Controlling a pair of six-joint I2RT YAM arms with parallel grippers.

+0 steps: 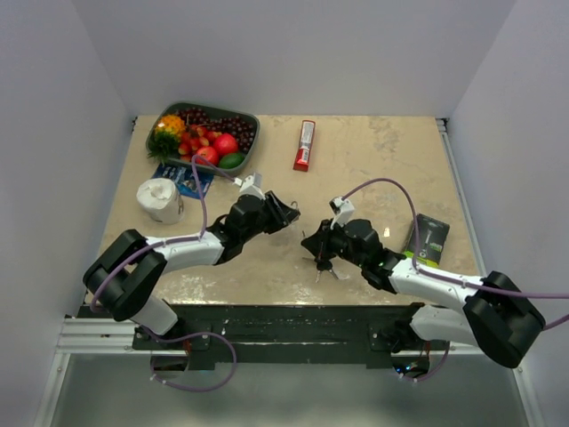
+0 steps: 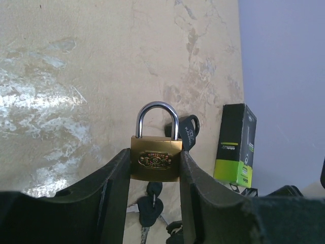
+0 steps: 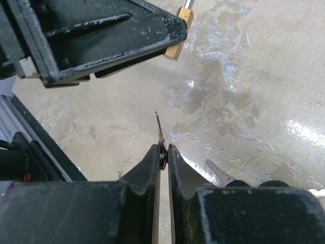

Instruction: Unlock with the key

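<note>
My left gripper (image 2: pixel 155 154) is shut on a small brass padlock (image 2: pixel 156 155), whose silver shackle stands closed and points away from the wrist. In the top view the left gripper (image 1: pixel 286 213) faces the right gripper (image 1: pixel 313 242) over the middle of the table, a short gap apart. My right gripper (image 3: pixel 163 150) is shut on the key (image 3: pixel 160 133); its thin blade sticks out past the fingertips toward the padlock (image 3: pixel 177 48), without touching it. The other black-headed keys of the bunch (image 1: pixel 324 265) hang below the right gripper and show under the padlock (image 2: pixel 151 203).
A tray of fruit (image 1: pixel 251 118) sits at the back left, with a red box (image 1: pixel 305 145) to its right. A white roll (image 1: pixel 160 200) and a blue packet (image 1: pixel 185 178) lie at the left. A black-and-green box (image 1: pixel 428 238) (image 2: pixel 235 145) lies at the right.
</note>
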